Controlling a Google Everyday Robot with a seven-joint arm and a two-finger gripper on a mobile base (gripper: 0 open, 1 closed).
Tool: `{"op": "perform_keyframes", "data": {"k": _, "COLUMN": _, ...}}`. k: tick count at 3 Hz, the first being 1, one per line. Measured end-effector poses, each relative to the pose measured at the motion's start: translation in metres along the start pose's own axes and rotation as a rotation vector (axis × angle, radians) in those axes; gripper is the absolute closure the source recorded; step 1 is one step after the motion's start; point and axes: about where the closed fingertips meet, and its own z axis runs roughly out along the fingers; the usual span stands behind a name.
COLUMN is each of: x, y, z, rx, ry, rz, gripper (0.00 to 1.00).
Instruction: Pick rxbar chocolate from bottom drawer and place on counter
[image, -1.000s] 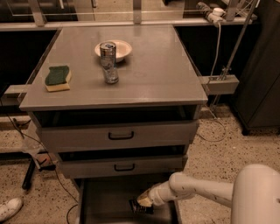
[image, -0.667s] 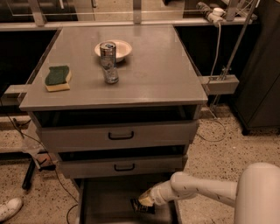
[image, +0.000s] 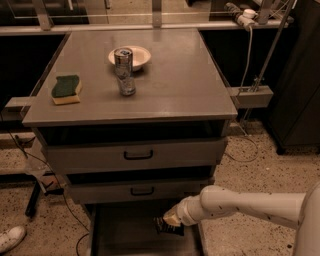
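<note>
The bottom drawer (image: 125, 235) is pulled out at the base of the grey cabinet, its flat floor dark. The rxbar chocolate (image: 168, 228), a small dark-wrapped bar, is held in my gripper above the drawer's right side. My gripper (image: 170, 220) reaches in from the right on a white arm, and its tip is right at the bar's top edge. The counter (image: 170, 80) is the broad grey top of the cabinet, above the two upper drawers.
On the counter stand a green-and-yellow sponge (image: 66, 89) at the left, a silver can (image: 124, 70) and a white bowl (image: 131, 56) behind it. Two upper drawers with black handles (image: 138, 155) overhang the bottom drawer. Cables and a white shoe (image: 11, 238) lie on the floor at left.
The gripper has risen, lifting the bar off the floor of the bottom drawer. Nothing on the counter has moved.
</note>
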Motion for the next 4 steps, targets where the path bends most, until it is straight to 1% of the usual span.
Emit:
{"op": "perform_keyframes", "data": {"k": 1, "x": -0.004, "y": 0.0, "z": -0.008, "rx": 0.007, "ry": 0.003, "rz": 0.004, "gripper": 1.0}}
{"op": "perform_keyframes", "data": {"k": 2, "x": -0.017, "y": 0.008, "z": -0.036, "rx": 0.025, "ry": -0.014, "rz": -0.007, "gripper": 1.0}}
{"op": "perform_keyframes", "data": {"k": 3, "x": -0.042, "y": 0.016, "z": -0.084, "rx": 0.071, "ry": -0.023, "rz": -0.042, "gripper": 1.0}}
{"op": "perform_keyframes", "data": {"k": 4, "x": -0.069, "y": 0.021, "z": -0.124, "rx": 0.122, "ry": -0.021, "rz": -0.086, "gripper": 1.0}}
